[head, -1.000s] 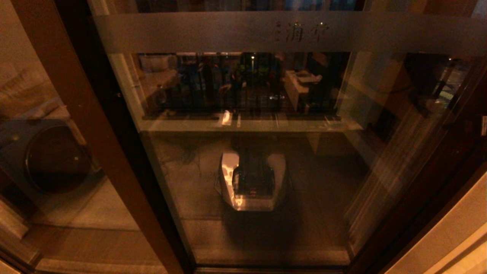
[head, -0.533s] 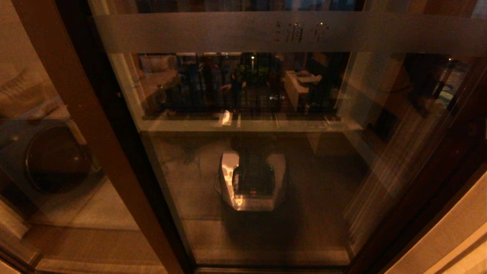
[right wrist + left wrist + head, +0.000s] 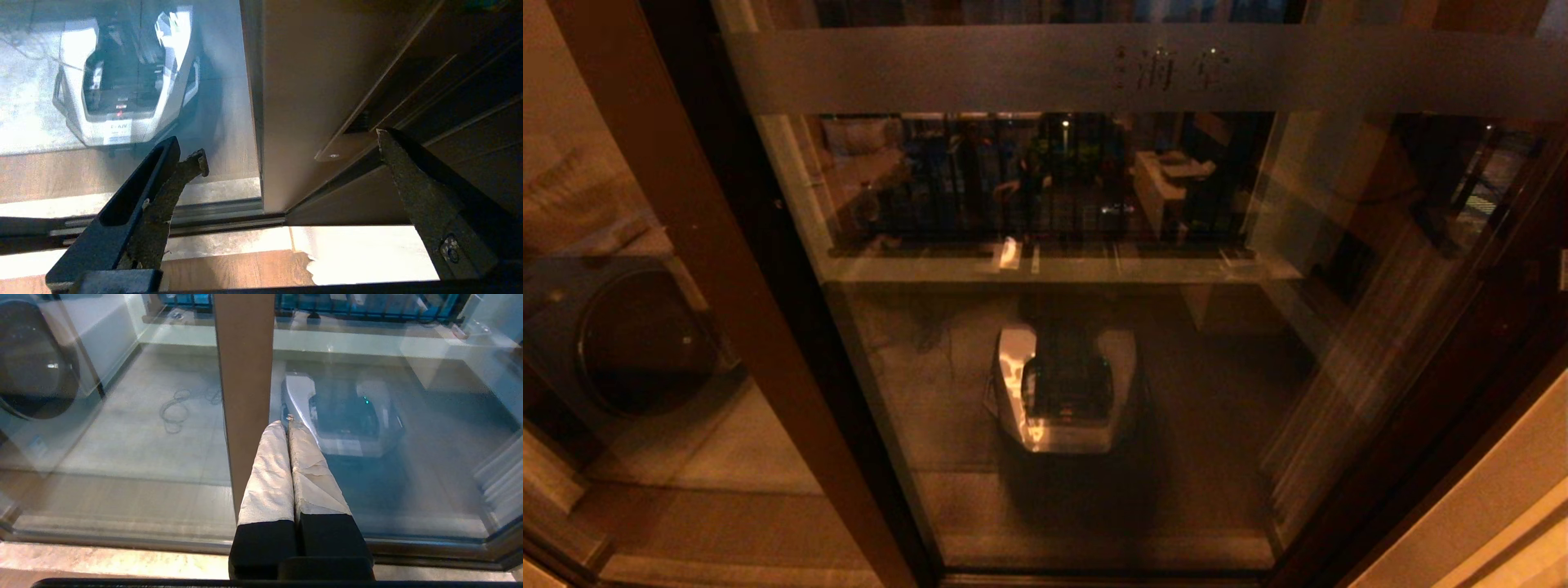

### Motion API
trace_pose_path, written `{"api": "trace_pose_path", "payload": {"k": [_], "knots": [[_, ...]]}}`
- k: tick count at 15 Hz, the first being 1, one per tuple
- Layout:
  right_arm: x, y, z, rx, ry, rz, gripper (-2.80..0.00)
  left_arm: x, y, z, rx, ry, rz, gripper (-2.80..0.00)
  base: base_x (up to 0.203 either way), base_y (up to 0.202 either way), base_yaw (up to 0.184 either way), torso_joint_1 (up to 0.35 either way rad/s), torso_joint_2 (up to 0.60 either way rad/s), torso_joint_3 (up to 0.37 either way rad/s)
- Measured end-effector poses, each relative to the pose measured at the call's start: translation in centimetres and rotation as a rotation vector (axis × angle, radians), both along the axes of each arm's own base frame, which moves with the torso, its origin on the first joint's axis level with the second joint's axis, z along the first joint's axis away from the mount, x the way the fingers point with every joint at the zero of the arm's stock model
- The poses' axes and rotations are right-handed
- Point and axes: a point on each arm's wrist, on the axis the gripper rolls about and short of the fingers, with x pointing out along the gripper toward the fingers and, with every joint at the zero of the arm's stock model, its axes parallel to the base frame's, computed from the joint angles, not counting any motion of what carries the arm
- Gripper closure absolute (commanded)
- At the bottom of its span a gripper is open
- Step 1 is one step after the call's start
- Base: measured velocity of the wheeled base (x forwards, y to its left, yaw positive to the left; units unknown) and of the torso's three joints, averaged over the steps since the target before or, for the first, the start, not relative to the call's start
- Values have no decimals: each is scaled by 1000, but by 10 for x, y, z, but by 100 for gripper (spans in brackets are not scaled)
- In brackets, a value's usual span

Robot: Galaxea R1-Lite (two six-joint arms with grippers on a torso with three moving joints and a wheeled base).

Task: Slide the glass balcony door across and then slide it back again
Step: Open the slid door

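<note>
The glass balcony door fills the head view, with its frosted band near the top and dark frame on the right. Neither arm shows there. In the left wrist view my left gripper is shut on nothing. Its white-wrapped fingertips sit beside the brown upright frame member, close to the glass. In the right wrist view my right gripper stands open, its jaws wide apart in front of the door's brown edge frame. A slim recess with a small plate lies between them.
Left of the door a fixed glass panel shows a washing machine. Behind the glass a white and black machine sits on the balcony floor near a loose cable. A barred railing runs behind. The floor track runs along the threshold.
</note>
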Motion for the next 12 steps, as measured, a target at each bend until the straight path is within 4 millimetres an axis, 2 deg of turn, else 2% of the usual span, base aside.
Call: {"api": "trace_pose_path", "payload": {"k": [7,12], "knots": [[12,8,-6,12,13,32,-280,0,0,0,0,0,0,0,0,0,0,0,0,0],[16,6,-7,11,13,30,-280,0,0,0,0,0,0,0,0,0,0,0,0,0]]}}
